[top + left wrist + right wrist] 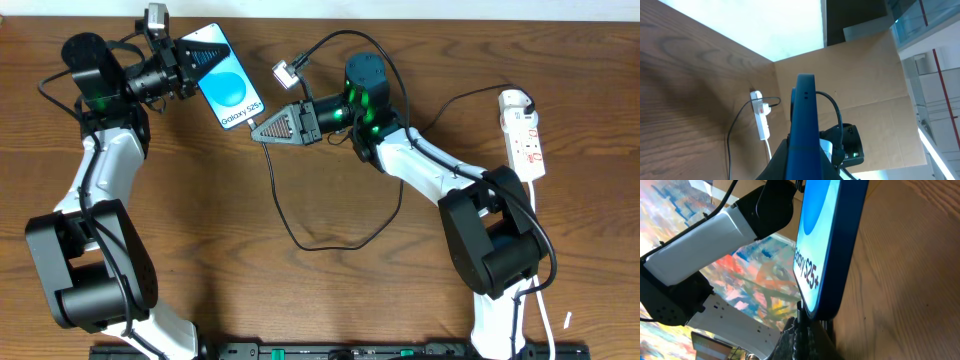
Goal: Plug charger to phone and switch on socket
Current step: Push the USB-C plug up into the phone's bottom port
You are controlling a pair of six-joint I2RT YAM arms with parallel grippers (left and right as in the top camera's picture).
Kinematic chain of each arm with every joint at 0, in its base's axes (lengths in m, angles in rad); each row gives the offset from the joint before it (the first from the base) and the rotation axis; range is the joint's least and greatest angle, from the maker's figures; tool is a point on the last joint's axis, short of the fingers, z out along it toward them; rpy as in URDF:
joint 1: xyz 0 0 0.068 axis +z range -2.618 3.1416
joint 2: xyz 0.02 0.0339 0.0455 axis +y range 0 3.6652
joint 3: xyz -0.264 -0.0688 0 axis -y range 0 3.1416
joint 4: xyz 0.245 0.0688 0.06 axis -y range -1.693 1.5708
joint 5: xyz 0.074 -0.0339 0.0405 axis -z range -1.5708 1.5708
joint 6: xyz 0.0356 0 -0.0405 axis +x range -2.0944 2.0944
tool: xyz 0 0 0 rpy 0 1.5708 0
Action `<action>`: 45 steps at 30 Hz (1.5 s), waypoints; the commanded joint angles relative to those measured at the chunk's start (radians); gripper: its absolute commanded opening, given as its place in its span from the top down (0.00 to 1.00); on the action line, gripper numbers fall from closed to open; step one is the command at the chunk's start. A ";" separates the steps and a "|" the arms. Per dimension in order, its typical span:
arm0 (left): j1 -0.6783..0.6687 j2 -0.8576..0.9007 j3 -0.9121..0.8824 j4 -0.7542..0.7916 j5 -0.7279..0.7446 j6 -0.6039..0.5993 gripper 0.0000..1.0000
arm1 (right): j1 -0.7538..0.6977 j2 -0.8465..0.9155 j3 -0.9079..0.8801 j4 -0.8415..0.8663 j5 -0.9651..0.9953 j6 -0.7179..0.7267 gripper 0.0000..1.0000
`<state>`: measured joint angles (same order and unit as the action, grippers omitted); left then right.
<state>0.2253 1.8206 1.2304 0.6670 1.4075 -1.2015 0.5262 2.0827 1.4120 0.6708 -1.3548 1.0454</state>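
Observation:
My left gripper [195, 58] is shut on the top end of the phone [228, 88], whose light-blue screen reads "Galaxy S25+". In the left wrist view the phone [802, 125] shows edge-on between the jaws [801, 170]. My right gripper [262, 128] is shut on the charger's small plug tip, right at the phone's bottom edge [827, 255]. In the right wrist view the jaws [807, 330] press the tip against that edge; whether it is inserted I cannot tell. The black cable [300, 240] loops across the table. The socket [525, 135] lies at the far right with a black plug [522, 100] in it.
The small silver camera on my right wrist is just right of the phone. The socket's white cord [540, 290] runs down to the front edge. The socket also shows in the left wrist view [760, 117] with the black cable [734, 131].

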 commanded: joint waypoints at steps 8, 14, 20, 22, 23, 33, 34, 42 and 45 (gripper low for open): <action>-0.009 -0.030 0.004 0.012 0.013 -0.001 0.93 | 0.006 0.012 0.002 0.003 0.029 0.005 0.99; -0.014 -0.030 0.004 0.012 0.012 -0.001 0.93 | 0.006 0.012 0.002 0.003 0.029 0.005 0.99; -0.014 -0.030 0.004 0.012 0.010 -0.001 0.93 | 0.006 0.012 0.002 0.003 0.029 0.005 0.99; -0.015 -0.030 0.004 0.012 0.005 -0.001 0.93 | 0.006 0.012 0.002 0.003 0.029 0.005 0.99; -0.015 -0.030 0.004 0.012 0.005 -0.001 0.93 | 0.006 0.012 0.002 0.003 0.029 0.005 0.99; -0.029 -0.030 0.004 0.012 -0.006 -0.001 0.93 | 0.006 0.012 0.002 0.002 0.033 0.004 0.99; -0.030 -0.030 0.004 0.012 -0.006 -0.001 0.93 | 0.006 0.012 0.002 0.003 0.033 0.005 0.99; -0.031 -0.030 0.004 0.012 -0.005 -0.002 0.93 | 0.005 0.012 0.002 0.002 0.037 0.005 0.99; -0.031 -0.030 0.004 0.012 -0.005 -0.016 0.93 | 0.006 0.012 0.002 0.002 0.040 0.005 0.99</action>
<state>0.2066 1.8206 1.2304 0.6674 1.3804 -1.2018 0.5278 2.0827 1.4120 0.6704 -1.3544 1.0454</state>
